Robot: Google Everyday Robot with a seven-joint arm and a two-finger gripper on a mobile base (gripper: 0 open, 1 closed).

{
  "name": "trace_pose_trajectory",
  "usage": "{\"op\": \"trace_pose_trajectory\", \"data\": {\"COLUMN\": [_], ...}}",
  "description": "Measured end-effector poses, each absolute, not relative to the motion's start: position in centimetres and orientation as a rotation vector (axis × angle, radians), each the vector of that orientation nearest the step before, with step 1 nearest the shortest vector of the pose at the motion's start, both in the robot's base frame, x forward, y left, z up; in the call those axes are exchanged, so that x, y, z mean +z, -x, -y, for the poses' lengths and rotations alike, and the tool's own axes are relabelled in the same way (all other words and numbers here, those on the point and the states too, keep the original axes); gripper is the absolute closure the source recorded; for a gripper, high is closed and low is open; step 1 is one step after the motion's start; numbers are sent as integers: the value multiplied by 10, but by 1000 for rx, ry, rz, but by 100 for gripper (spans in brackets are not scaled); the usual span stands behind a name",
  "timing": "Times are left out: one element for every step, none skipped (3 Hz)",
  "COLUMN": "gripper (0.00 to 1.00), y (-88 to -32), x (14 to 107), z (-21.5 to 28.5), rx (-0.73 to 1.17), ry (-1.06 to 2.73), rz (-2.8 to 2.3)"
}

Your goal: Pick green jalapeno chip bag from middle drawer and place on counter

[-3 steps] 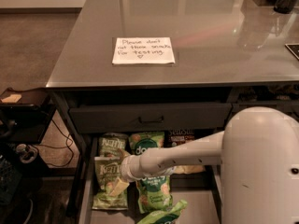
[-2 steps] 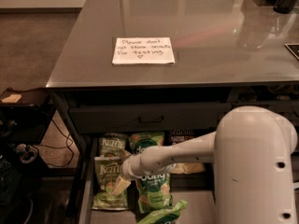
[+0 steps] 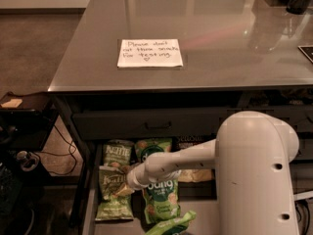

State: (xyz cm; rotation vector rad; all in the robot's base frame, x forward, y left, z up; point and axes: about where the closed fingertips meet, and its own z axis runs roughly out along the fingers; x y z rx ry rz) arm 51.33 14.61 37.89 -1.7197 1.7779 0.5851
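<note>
The middle drawer (image 3: 88, 204) stands pulled out below the counter (image 3: 230, 38). Two pale green jalapeno chip bags with "Kettle" lettering lie along its left side, one at the back (image 3: 116, 153) and one in front of it (image 3: 110, 192). My white arm reaches left across the drawer. The gripper (image 3: 121, 188) is low over the upper right part of the front Kettle bag, at or very near its surface. The counter holds a white handwritten note (image 3: 149, 53).
Green "dang" bags (image 3: 162, 200) lie in the drawer's middle, partly under my arm, with another green bag (image 3: 170, 224) at the front. A brown-and-white bag (image 3: 193, 174) lies behind the arm. A closed drawer front with a black bar handle (image 3: 158, 126) is above. Cables and dark equipment (image 3: 24, 146) stand left.
My arm has lowered over the drawer. The gripper has moved down toward the front Kettle bag. The bags have not visibly shifted.
</note>
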Motion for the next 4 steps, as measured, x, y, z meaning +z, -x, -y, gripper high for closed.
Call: {"op": "trace_pose_trajectory", "data": {"gripper": [66,89,100,100], "y": [-503,-495,-488,-483], "x": [390,415,446,489], "z": [-164,-176,-173,-157], "rx": [624,639,616,593], "ry": [1753,1771,1778,1779], "rz": [-1760,-1721,-1685,-1643]}}
